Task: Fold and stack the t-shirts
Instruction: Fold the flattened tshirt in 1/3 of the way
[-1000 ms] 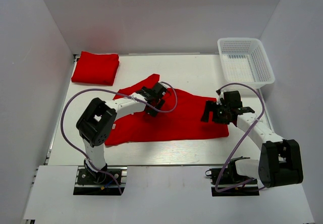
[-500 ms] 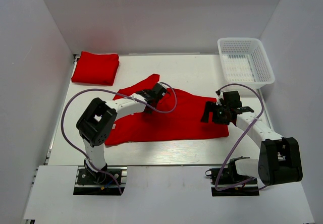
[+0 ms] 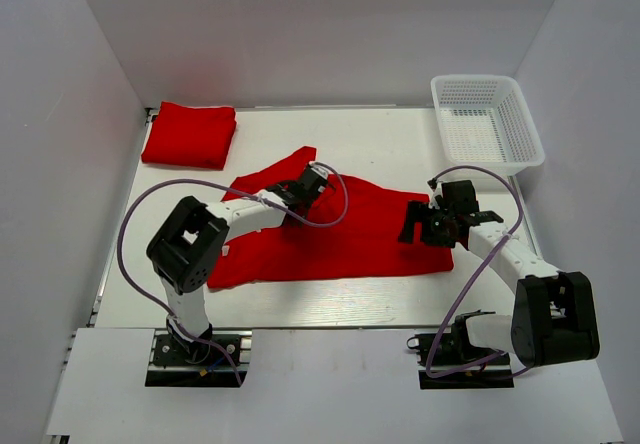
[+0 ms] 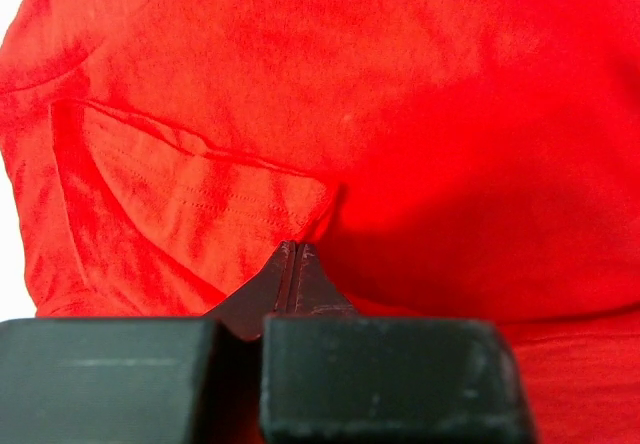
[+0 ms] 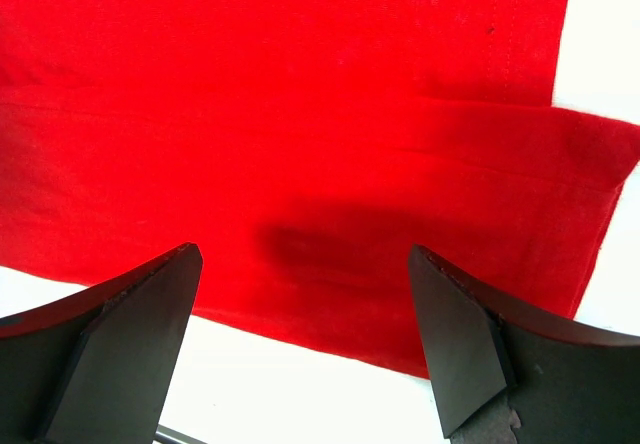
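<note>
left pincer (image 4: 290,256) now clamped (open a second ago), nipping spread t-shirt (image 3: 365,239) fold

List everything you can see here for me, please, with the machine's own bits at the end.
folded t-shirt: one, bright red, far left corner of the table
spread t-shirt: one, bright red, lying open in the middle of the table
basket: one, white plastic mesh, far right corner, nothing seen inside
table: one, white, walled in by pale panels
cables: two, purple, one looping along each arm
left arm: one, white and black, reaching over the spread t-shirt
right arm: one, white and black, reaching to the shirt's right end
left claw: one, black, shut, seemingly pinching a fold of the spread t-shirt
right claw: one, black, open above the shirt's right edge
</note>
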Action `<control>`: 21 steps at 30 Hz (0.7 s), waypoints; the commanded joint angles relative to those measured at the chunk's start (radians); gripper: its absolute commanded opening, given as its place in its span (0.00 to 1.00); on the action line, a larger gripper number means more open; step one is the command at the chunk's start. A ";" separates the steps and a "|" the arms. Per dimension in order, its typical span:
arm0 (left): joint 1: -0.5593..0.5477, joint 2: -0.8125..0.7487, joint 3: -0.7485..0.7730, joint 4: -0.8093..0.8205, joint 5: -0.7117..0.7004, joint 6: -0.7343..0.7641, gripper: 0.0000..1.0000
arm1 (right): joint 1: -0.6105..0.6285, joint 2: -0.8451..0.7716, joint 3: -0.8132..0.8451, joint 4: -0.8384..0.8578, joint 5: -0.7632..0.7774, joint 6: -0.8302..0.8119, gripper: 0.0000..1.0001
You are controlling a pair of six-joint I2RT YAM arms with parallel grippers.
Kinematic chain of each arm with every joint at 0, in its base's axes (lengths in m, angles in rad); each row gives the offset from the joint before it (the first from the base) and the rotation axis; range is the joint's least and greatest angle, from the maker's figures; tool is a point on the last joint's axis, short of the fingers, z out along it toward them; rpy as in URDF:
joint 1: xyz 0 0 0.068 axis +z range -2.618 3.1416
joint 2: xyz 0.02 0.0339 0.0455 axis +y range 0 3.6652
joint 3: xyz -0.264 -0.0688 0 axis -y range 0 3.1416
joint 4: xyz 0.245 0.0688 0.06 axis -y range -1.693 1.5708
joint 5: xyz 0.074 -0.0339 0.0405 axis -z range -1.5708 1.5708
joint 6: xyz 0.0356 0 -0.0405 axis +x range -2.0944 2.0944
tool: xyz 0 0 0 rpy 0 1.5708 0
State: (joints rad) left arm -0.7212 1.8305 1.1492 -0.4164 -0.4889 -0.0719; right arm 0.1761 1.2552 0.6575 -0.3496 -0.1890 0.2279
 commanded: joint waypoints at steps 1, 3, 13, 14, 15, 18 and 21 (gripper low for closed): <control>0.006 -0.034 0.032 0.056 0.004 -0.035 0.00 | -0.003 -0.014 0.034 -0.008 0.008 0.002 0.90; 0.006 -0.010 0.069 0.038 -0.040 -0.083 0.00 | -0.003 -0.019 0.034 -0.006 0.011 0.001 0.90; 0.016 0.033 0.125 0.057 -0.129 -0.241 0.00 | -0.004 -0.025 0.034 -0.005 0.013 0.002 0.90; 0.016 0.033 0.126 0.057 -0.138 -0.241 0.00 | -0.006 -0.025 0.031 -0.005 0.013 0.004 0.90; 0.016 0.044 0.136 0.057 -0.164 -0.270 0.00 | -0.004 -0.027 0.033 -0.005 0.013 0.001 0.90; 0.025 0.055 0.147 0.048 -0.188 -0.285 0.00 | -0.004 -0.030 0.031 -0.005 0.017 -0.002 0.90; 0.025 0.064 0.147 0.099 -0.188 -0.286 0.00 | -0.006 -0.031 0.033 0.000 0.016 -0.001 0.90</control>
State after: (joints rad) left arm -0.7033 1.8984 1.2617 -0.3687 -0.6342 -0.3233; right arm 0.1761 1.2514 0.6579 -0.3496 -0.1818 0.2279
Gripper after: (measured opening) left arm 0.021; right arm 0.896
